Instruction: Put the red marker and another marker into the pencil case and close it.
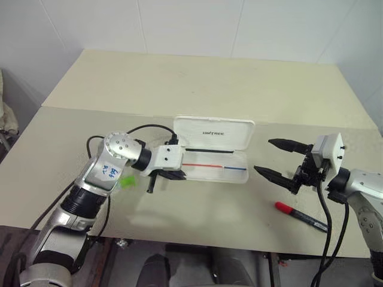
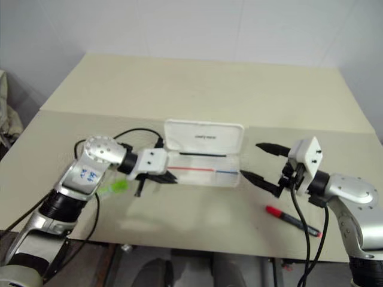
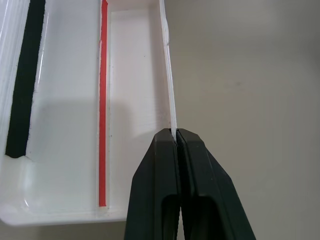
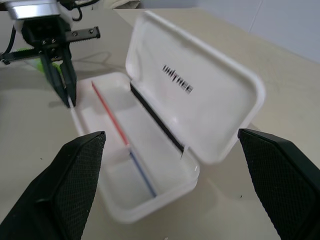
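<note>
On the beige table [image 1: 197,78] the pencil case [image 1: 212,149] sits open and empty, left gripper [image 3: 176,137] pinched on its front wall, right gripper [image 1: 276,160] spread wide, so grabbing the red marker [image 1: 301,216] is probably next.

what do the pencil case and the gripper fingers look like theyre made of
The pencil case looks like hard moulded plastic, white and slightly glossy: thin rigid walls, rounded corners, printed lettering on the lid. The right gripper has black fingers with a fine cross-hatched matte face, likely rubbery or textured plastic.

One marker [image 1: 301,216] – one open case [image 1: 214,166] – two hands [image 1: 281,161].
</note>
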